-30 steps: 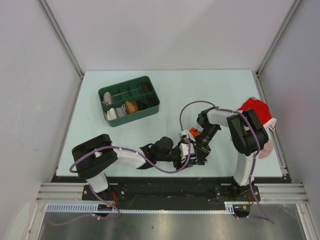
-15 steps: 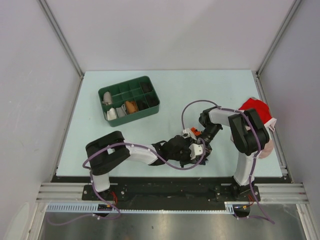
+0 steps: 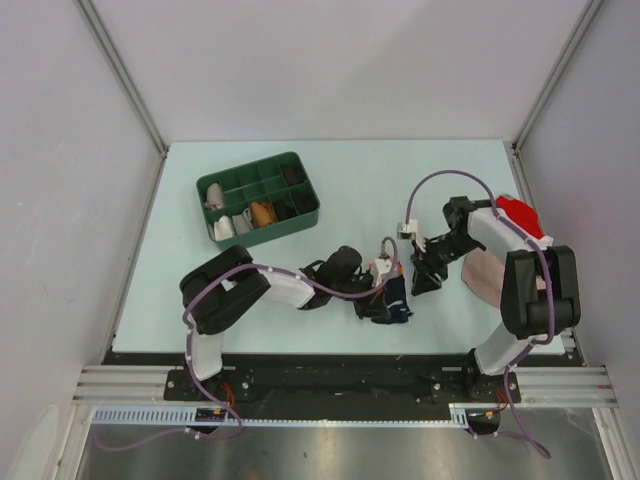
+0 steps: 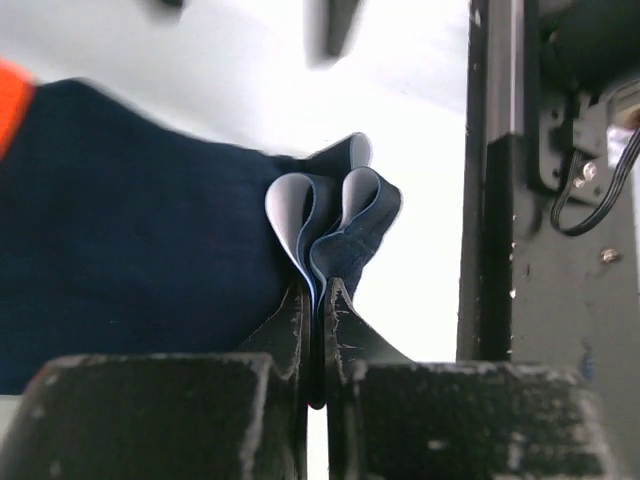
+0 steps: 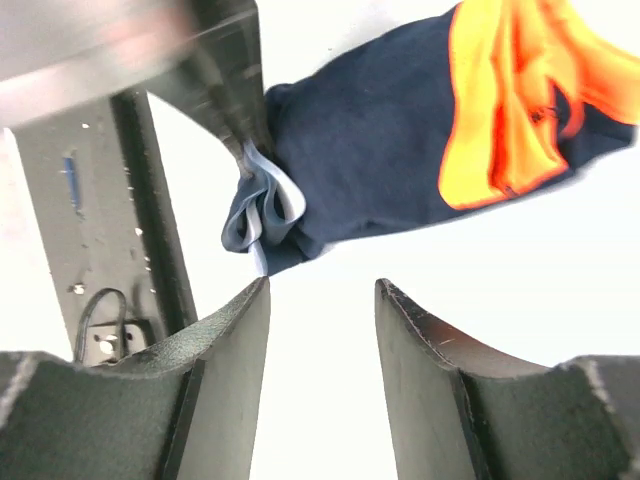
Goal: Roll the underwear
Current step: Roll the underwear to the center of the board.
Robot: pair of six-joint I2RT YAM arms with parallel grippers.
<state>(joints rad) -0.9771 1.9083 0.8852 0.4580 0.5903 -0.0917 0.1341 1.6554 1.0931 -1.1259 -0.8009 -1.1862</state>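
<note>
underwear (image 3: 393, 302) lies near the front edge of the counter (image 3: 350, 180), a navy bundle between the two arms. the left hand (image 4: 318, 300) is clamped tight on a gathered fold at the cloth's edge. from its wrist camera the pinched layers loop up in two small curls just above the fingertips, pale on the inside. the rest of the briefs spreads away to the left in that view, with a bit of orange at the far corner. the right hand (image 5: 322, 300) hangs just beside the bundle, jaws apart and nothing between them; orange trim shows past its fingers. beside the right arm a beige-pink cloth (image 3: 482, 272) and a red cloth (image 3: 518, 212) lie at the counter's right side. a green tray (image 3: 311, 214) of small items sits well apart at the back left.
</note>
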